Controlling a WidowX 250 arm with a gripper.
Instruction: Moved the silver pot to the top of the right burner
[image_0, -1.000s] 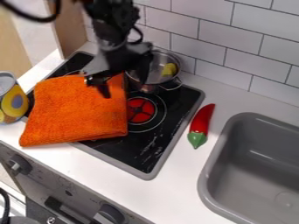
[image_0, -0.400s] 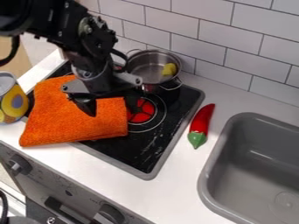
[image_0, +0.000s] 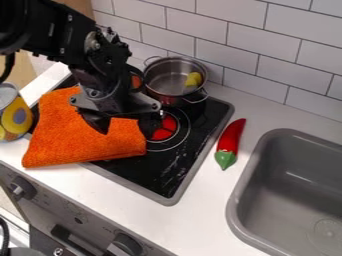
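The hand (image_0: 125, 126) has slid a bit toward the red burner (image_0: 164, 128). It is wide open over the cloth (image_0: 87, 145), holding nothing. The pot (image_0: 163, 83) has stayed behind the burner, so it likely still needs grabbing.

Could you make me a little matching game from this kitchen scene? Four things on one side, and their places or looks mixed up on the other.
1. Silver pot
2. Orange cloth
3. Red pepper
4. Can

A. Lies between the stove and the sink
B. Stands at the picture's left edge, with yellow on its side
C. Has a yellow thing inside
D. Covers part of the stove's black top

Pairs: 1-C, 2-D, 3-A, 4-B
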